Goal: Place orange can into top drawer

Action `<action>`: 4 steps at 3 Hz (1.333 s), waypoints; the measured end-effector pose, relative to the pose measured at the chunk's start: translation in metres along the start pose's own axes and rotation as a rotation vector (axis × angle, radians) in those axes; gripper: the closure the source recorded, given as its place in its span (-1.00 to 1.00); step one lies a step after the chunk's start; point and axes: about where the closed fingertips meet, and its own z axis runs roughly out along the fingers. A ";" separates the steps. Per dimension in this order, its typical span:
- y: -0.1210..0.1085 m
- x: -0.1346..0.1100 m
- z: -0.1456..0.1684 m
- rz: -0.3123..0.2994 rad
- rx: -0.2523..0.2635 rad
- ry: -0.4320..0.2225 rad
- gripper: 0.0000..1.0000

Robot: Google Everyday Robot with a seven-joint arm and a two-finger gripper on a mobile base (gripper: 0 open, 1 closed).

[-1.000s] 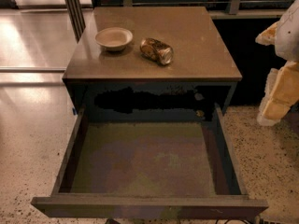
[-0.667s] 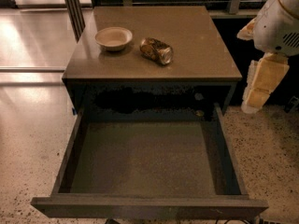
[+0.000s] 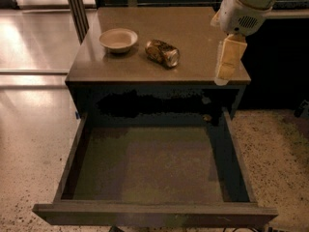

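camera view: hand [image 3: 224, 75] right of orange can [image 3: 162, 52]

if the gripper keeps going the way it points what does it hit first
The gripper points down above the front right corner of the cabinet top, so it would likely meet that surface first, right of the orange can. Depth is unclear; it might instead pass the edge.
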 end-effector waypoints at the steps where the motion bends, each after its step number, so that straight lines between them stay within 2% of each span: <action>1: 0.000 0.000 0.000 0.000 0.000 0.000 -1.00; 2: -0.022 -0.005 0.009 0.003 0.051 0.025 -1.00; 3: -0.069 -0.020 0.037 0.067 0.098 0.006 -1.00; 4: -0.110 -0.038 0.064 0.120 0.107 -0.039 -1.00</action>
